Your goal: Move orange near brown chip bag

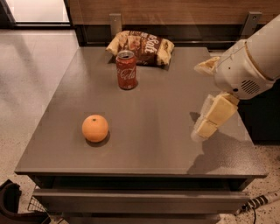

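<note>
Nearest the camera runs the front edge of the grey table (131,168), with a drawer front (140,201) below it. A dark object (11,199) sits on the floor at lower left and a striped cable (258,202) at lower right.

The orange (95,128) sits on the table's front-left part, well apart from everything else on it. It is round, so it has no long axis. Its small dark stem dot is turned upward, just on the near side of the top.

Further in, on the right, the gripper (202,129) hangs low over the table's right side. It is slanted down and to the left from the white arm (249,65), and its shadow falls on the surface below it. It has hold of nothing that can be seen, and it is fully open. It is well apart from the orange, with bare tabletop between them.

Beyond the middle of the table, a red soda can (126,70) stands upright.

Just behind the can, at the far edge, lies the brown chip bag (140,47). Its long axis runs left to right along that edge, with a yellow-tan end at each side. The white lettering faces up and slants slightly. The can is near the bag's front.

Behind the table stands a wood-panelled wall (175,11).
</note>
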